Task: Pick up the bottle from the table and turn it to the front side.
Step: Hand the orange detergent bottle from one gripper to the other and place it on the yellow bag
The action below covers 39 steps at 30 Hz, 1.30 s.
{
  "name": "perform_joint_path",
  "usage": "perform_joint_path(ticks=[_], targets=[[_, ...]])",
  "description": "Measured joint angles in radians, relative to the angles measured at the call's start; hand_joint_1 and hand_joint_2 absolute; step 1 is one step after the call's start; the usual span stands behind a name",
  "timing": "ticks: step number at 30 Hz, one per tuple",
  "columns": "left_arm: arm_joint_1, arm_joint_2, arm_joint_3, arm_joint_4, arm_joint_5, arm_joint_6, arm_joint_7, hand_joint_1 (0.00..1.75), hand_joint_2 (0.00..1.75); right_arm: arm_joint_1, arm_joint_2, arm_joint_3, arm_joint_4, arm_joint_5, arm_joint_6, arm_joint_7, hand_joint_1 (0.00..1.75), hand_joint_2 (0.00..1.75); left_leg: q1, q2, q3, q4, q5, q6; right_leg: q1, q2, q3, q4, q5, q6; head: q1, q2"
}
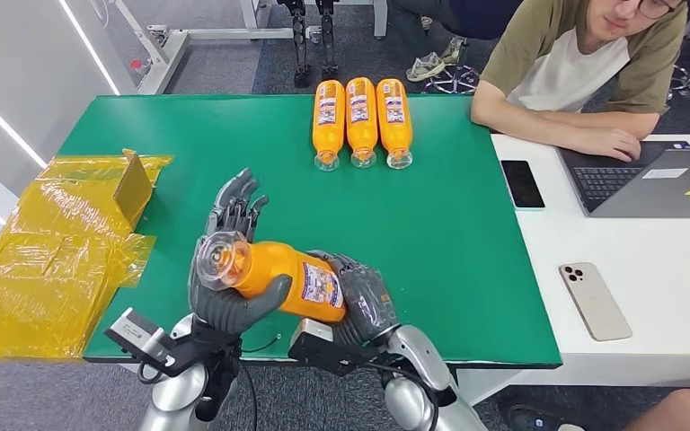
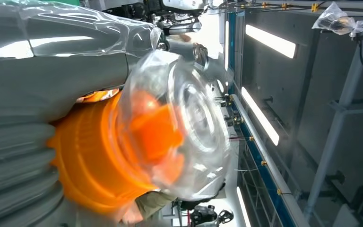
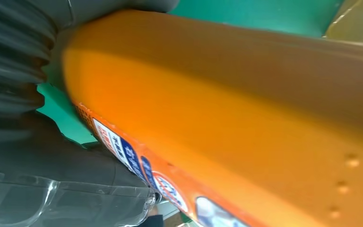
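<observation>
Only the right hand (image 1: 364, 301) wraps its fingers around the orange bottle (image 1: 283, 278), held lying sideways above the green tabletop's (image 1: 467, 269) near edge.

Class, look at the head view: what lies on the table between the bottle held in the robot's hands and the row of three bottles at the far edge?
Nothing: the head view shows bare green table mat between the held bottle and the three bottles.

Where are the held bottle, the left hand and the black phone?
held bottle (image 1: 280, 275), head view, orange body.
left hand (image 1: 231, 301), head view, thumb under the bottle.
black phone (image 1: 522, 183), head view, screen middle.
</observation>
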Motion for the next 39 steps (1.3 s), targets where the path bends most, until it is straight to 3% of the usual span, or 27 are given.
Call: perform_joint_path(ticks=[11,12,13,15,17,23,26,30,37,39], targets=[[0.014,-0.006,0.0,0.0,0.002,-0.016,0.005,1.75,1.75,0.01,-0.011,0.0,-0.014,0.035,-0.003,0.014,1.75,1.75,0.0,0.001,0.0,0.0,0.0,0.0,0.0,0.0,0.0,0.0,0.0,0.0,0.0,0.0],[0.014,-0.007,0.0,-0.001,0.002,-0.017,0.005,1.75,1.75,0.012,-0.011,-0.001,-0.017,0.039,-0.004,0.014,1.67,1.75,0.0,0.001,0.0,0.0,0.0,0.0,0.0,0.0,0.0,0.0,0.0,0.0,0.0,0.0],[0.015,-0.007,0.0,-0.001,0.002,-0.019,0.005,1.75,1.75,0.015,-0.011,-0.001,-0.02,0.042,-0.005,0.015,1.55,1.75,0.0,0.001,0.0,0.0,0.0,0.0,0.0,0.0,0.0,0.0,0.0,0.0,0.0,0.0],[0.015,-0.01,0.0,-0.002,0.002,-0.021,0.006,1.75,1.75,0.02,-0.011,-0.002,-0.026,0.045,-0.009,0.015,0.69,1.75,0.0,0.001,0.0,0.0,0.0,0.0,0.0,0.0,0.0,0.0,0.0,0.0,0.0,0.0],[0.015,-0.014,-0.001,-0.003,0.0,-0.022,0.008,1.75,1.75,0.025,-0.011,-0.003,-0.032,0.045,-0.018,0.015,0.01,1.75,0.0,0.001,0.0,0.0,0.0,0.0,0.0,0.0,0.0,0.0,0.0,0.0,0.0,0.0],[0.009,-0.015,-0.002,-0.004,-0.013,-0.017,0.014,1.75,1.75,0.074,-0.001,-0.007,-0.079,-0.041,-0.113,-0.041,0.0,1.75,0.0,0.0,0.0,0.0,0.0,0.0,0.0,0.0,0.0,0.0,0.0,0.0,0.0,0.0],[0.008,-0.015,-0.002,-0.004,-0.012,0.002,0.015,1.75,1.75,0.102,0.013,-0.015,-0.129,-0.154,-0.221,-0.14,0.0,1.75,0.0,0.0,-0.001,0.0,0.0,0.0,0.0,0.0,-0.001,0.0,0.0,0.0,0.0,0.0],[0.007,-0.015,0.015,-0.004,-0.032,0.097,0.038,1.75,1.75,0.138,0.029,-0.018,-0.202,-0.249,-0.351,-0.283,0.0,1.75,0.0,0.001,-0.001,0.0,-0.001,-0.001,0.0,0.0,-0.001,0.0,0.0,0.0,0.0,0.0],[0.008,-0.014,0.054,-0.003,-0.061,0.161,0.051,1.75,1.75,0.169,0.036,-0.017,-0.268,-0.272,-0.385,-0.315,0.0,1.75,0.0,0.0,-0.001,0.0,-0.001,-0.001,0.0,0.0,-0.001,0.0,0.0,0.0,0.0,0.0],[0.008,-0.014,0.063,-0.004,-0.125,0.247,0.054,1.75,1.75,0.174,0.036,-0.016,-0.275,-0.286,-0.404,-0.337,0.0,1.75,0.0,0.0,-0.001,0.0,-0.001,-0.001,0.0,0.0,-0.001,0.0,0.0,0.0,0.0,0.0]])
